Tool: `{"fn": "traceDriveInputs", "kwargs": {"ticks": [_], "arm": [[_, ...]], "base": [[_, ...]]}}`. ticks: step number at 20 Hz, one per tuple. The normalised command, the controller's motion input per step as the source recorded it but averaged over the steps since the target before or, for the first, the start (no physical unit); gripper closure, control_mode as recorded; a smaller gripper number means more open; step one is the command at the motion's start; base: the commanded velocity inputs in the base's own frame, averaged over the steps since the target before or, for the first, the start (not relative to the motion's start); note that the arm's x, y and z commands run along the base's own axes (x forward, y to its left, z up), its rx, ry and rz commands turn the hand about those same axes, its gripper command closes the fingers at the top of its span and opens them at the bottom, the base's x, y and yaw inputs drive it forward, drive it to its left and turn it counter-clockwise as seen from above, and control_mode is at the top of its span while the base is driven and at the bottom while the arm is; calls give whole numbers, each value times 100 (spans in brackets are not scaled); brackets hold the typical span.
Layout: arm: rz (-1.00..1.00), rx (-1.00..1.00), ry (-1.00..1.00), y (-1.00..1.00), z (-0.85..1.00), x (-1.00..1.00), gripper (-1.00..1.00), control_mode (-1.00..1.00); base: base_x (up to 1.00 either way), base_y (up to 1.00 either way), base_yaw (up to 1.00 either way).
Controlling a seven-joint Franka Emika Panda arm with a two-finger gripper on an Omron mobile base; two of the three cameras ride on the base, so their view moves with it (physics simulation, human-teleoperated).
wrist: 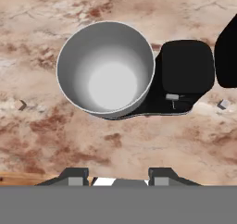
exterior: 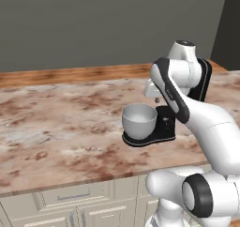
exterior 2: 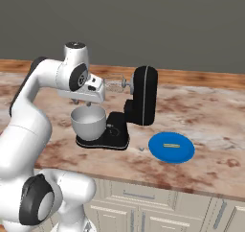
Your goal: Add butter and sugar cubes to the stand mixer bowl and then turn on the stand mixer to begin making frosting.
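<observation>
The stand mixer bowl (wrist: 106, 72), light grey and empty, sits on the black stand mixer's (exterior 2: 143, 94) base; the mixer's head is tilted up and its whisk (exterior 2: 115, 85) is clear of the bowl. My gripper (exterior 2: 82, 103) hangs just above the bowl (exterior 2: 88, 121), pointing down. In the hand view the gripper (wrist: 119, 177) is open, with nothing between its fingertips. A small sugar cube (wrist: 223, 104) lies on the counter beside the mixer's base. The yellow butter stick (exterior 2: 171, 145) rests on a blue plate (exterior 2: 158, 152) to the right of the mixer.
The mixer stands on a brown marbled counter (exterior: 61, 123) with cabinet drawers under its front edge. Another small cube (wrist: 19, 105) lies on the counter on the bowl's other side. A grey wall rises behind the counter.
</observation>
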Motion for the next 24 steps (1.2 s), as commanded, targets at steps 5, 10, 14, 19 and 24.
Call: {"fn": "traceDriveInputs", "kwargs": {"ticks": [5,10,14,19,24], "arm": [[0,-3,0,20,0,-16,-100,-100],[2,-16,-2,63,0,-25,-100,-100],[5,-11,0,74,0,-11,-100,-100],[7,-2,0,61,-12,-1,-100,-100],[9,0,0,56,-30,0,-100,-100]], "base": [[0,0,0],[0,0,0],[0,0,0],[0,0,0],[0,0,0]]}}
